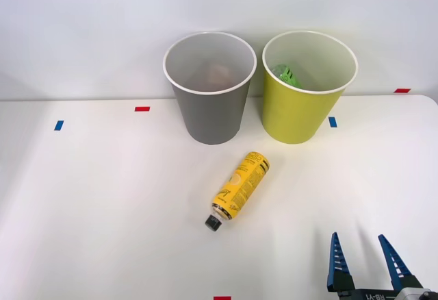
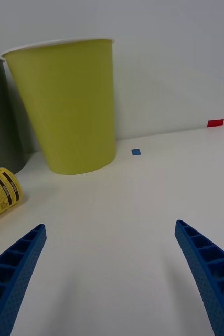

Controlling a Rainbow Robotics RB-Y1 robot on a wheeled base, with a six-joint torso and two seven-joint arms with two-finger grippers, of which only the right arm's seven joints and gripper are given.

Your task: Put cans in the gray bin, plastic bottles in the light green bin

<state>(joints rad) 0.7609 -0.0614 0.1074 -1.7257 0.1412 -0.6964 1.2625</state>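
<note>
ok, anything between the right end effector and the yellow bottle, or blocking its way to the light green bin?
Nothing visible. Bare table separates the open right end effector from the yellow bottle; the light green bin stands upright beyond it.

Bare table (image 1: 102,197) around yellow bottle (image 1: 239,185) (bins (image 1: 209,88) behind).

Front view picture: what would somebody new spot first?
Probably the two big bins at the back of the white table: the gray bin and, on its right, the light green bin with something green inside. Next, the yellow bottle lying on its side before them, and the right gripper, blue jaws open, at the near edge.
</note>
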